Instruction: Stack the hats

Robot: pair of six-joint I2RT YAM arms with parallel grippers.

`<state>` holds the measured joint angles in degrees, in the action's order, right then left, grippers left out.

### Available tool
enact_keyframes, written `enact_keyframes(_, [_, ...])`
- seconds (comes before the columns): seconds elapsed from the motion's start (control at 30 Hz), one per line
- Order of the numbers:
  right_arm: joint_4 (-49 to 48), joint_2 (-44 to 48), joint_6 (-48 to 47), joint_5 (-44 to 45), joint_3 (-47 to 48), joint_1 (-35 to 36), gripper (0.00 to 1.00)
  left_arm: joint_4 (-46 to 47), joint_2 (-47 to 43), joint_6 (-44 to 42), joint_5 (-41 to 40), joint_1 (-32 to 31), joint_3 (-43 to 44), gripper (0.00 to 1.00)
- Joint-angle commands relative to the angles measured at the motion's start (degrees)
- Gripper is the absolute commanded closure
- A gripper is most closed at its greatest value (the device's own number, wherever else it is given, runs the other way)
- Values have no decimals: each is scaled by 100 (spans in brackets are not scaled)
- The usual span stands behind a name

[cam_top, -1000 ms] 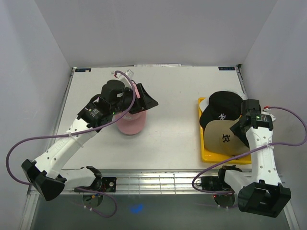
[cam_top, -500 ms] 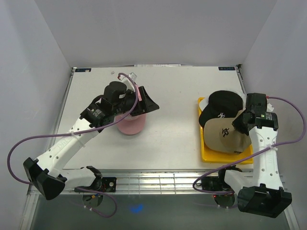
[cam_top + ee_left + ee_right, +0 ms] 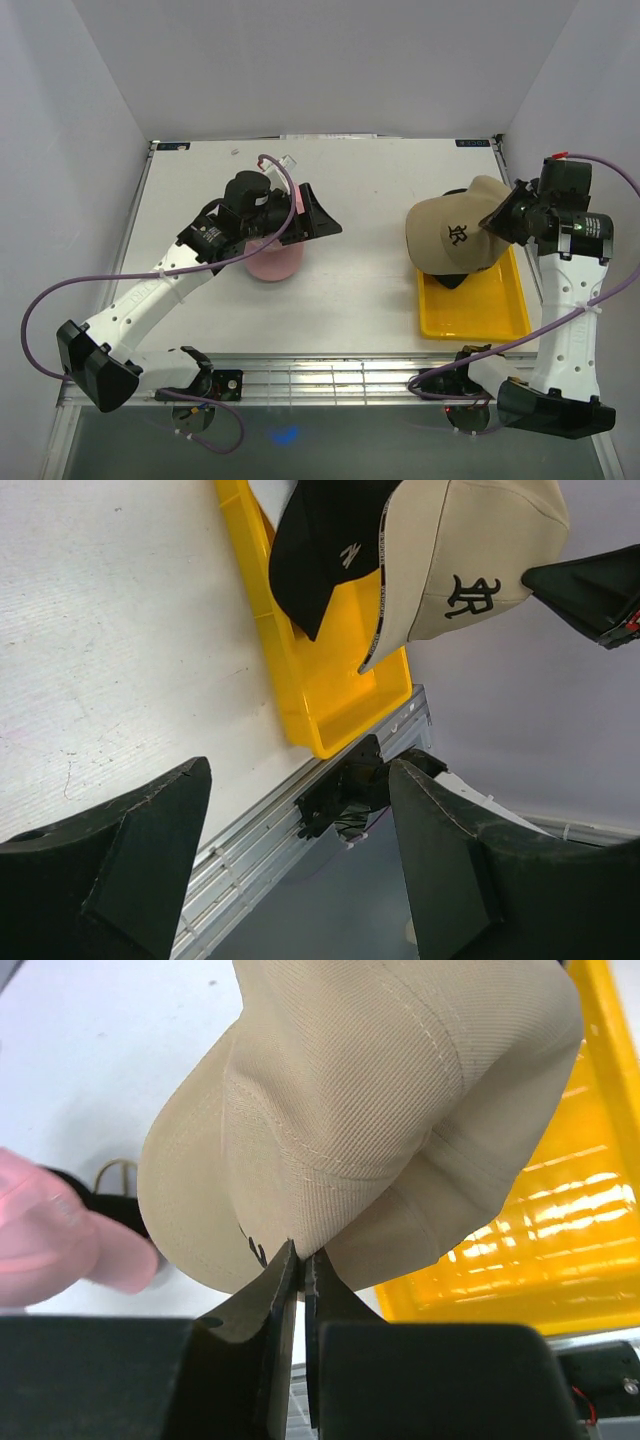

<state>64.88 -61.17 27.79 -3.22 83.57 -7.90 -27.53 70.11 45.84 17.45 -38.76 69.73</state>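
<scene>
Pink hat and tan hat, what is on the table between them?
Nothing: the top view shows only bare white table between the pink hat and the held-up tan hat.

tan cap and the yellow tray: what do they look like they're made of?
The tan cap looks like woven cotton-type fabric with a matte finish. The right wrist view shows a fine ribbed weave and stitched panel seams. The yellow tray is probably moulded plastic with a glossy finish: its floor throws bright highlights and its colour is uniform throughout.
</scene>
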Motion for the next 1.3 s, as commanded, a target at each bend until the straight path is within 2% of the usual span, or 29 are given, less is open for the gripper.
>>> enact_keyframes(0.0, [-221,-167,-362,-1065,528,17,92,239,-32,38,145,-35,23,18])
enact_keyframes(0.2, [-345,-668,-336,-1120,1300,710,92,-94,-76,144,-452,-35,400,18])
enact_keyframes(0.23, [-319,-843,-292,-884,1441,1103,92,-147,-67,153,-497,-35,453,18])
enact_keyframes(0.33, [-266,-1212,-178,-663,2013,1666,92,-244,38,118,-533,-35,638,18])
enact_keyframes(0.53, [-397,-1853,-72,-618,2803,2519,92,-358,117,74,-664,-26,822,17])
enact_keyframes(0.83, [-441,-3276,-309,-460,4324,3777,92,-1578,-181,266,-2640,-8,1718,15])
enact_keyframes(1.0, [-704,-3876,-423,-416,4887,4322,92,-1826,-919,601,-3843,-8,1675,15])
enact_keyframes(1.27, [-1398,-4395,-775,-223,5178,5114,92,-2503,-1429,882,-4549,-8,2150,15])
